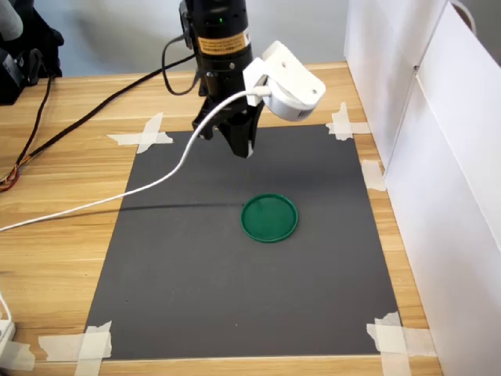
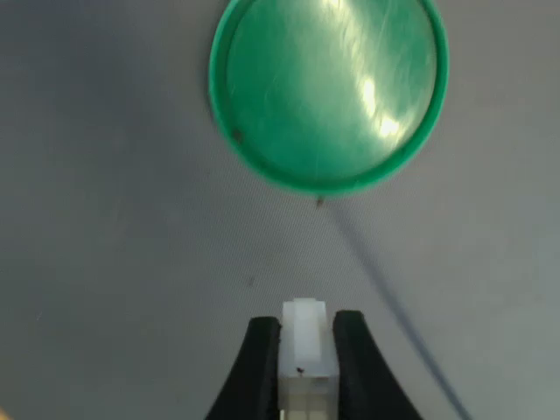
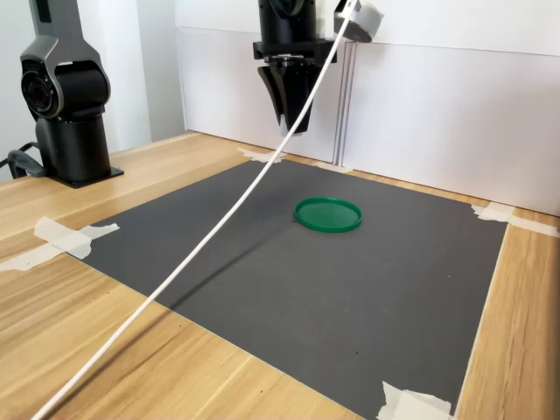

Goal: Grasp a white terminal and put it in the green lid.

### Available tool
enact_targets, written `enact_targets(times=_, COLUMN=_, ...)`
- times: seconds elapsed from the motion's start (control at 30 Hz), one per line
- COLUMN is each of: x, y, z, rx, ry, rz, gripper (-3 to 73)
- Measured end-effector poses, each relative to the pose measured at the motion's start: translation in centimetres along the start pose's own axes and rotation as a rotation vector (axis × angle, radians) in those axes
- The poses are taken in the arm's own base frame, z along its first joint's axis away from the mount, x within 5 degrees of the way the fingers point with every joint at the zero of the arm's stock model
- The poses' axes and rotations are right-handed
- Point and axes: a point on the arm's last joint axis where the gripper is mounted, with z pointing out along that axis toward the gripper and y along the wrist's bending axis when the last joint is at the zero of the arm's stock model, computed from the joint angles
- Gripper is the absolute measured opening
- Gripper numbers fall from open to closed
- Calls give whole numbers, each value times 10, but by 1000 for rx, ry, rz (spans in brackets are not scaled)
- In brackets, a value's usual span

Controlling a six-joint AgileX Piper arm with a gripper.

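Terminal point(image 2: 304, 350) is pinched between the two black fingers point(image 2: 254, 367) of the gripper point(image 1: 241, 147), held in the air above the mat point(image 1: 196, 290), not touching it. Wrist view: white block stands between the fingertips, lid point(image 2: 328, 92) ahead of it, apart. Lid lies flat on the mat, empty, approx mid-mat, nearer the far edge in the second exterior view. Gripper hangs above the mat's edge behind the lid in the first exterior view.

Surface: dark grey mat taped at the corners w/ white tape point(image 1: 145, 135) onto a light wood table point(image 1: 55, 235). White cable point(image 3: 219, 227) runs from the wrist cam down across the mat. White panels point(image 3: 437, 114) wall the table beyond the lid in the second exterior view. Black stand point(image 3: 66, 105) at the second exterior view's left.
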Motion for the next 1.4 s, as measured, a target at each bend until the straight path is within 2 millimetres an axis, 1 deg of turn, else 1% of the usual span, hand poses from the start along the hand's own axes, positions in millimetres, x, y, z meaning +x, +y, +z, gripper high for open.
enact_targets(times=0.1, x=-7, y=-2, z=13, rx=7, ry=-2, rz=-13, gripper=118)
enact_targets(times=0.4, x=-16, y=-13, z=52, rx=20, ry=-5, rz=-28, gripper=124)
enact_targets(times=0.53, x=-19, y=-13, z=64, rx=0, ry=-5, rz=-56, gripper=147)
enact_targets(times=0.6, x=-19, y=-13, z=68, rx=-10, ry=-8, rz=-73, gripper=172)
enact_targets(times=0.9, x=-22, y=-10, z=78, rx=-50, ry=-22, rz=-89, gripper=349)
enact_targets(times=1.0, x=-22, y=-10, z=78, rx=-52, ry=-22, rz=-96, gripper=391)
enact_targets(times=1.13, x=-22, y=-10, z=78, rx=-51, ry=-22, rz=-108, gripper=412)
enact_targets(times=1.27, x=-22, y=-11, z=78, rx=-40, ry=-18, rz=-118, gripper=414)
enact_targets(times=1.4, x=-19, y=-15, z=68, rx=-11, ry=-35, rz=-110, gripper=414)
